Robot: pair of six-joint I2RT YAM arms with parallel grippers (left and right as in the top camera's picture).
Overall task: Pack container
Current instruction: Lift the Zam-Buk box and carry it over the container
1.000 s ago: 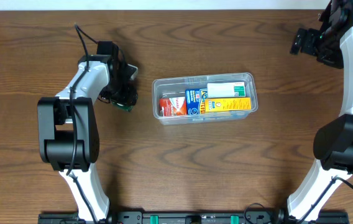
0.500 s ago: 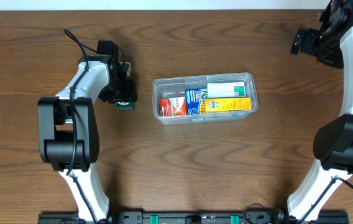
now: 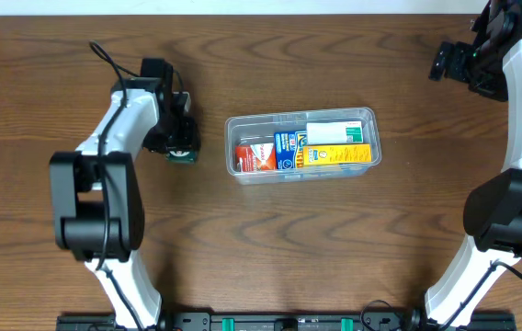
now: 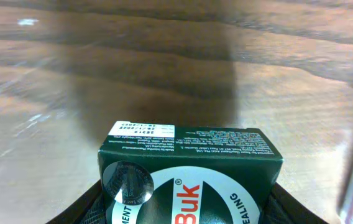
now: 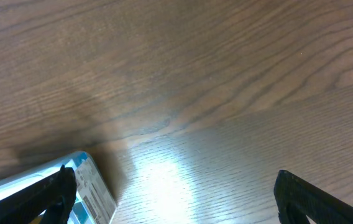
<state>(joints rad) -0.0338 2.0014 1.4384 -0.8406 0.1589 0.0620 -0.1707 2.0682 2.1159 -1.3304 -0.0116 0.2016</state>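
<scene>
The clear plastic container (image 3: 368, 118) sits mid-table and holds a red box (image 3: 255, 157), a blue box (image 3: 287, 150), a yellow box (image 3: 334, 157) and a white-and-green box (image 3: 336, 133). My left gripper (image 3: 180, 145) is to the left of the container and shut on a dark green box (image 4: 189, 168) with a white label and red letters, held above the wood. My right gripper (image 3: 451, 62) is open and empty at the far right back corner. A corner of the container shows in the right wrist view (image 5: 89, 190).
The brown wooden table (image 3: 270, 248) spreads all around the container. The black bases of both arms stand at the front left and front right edges.
My left gripper with the dark green box has risen slightly. The right arm has not moved.
</scene>
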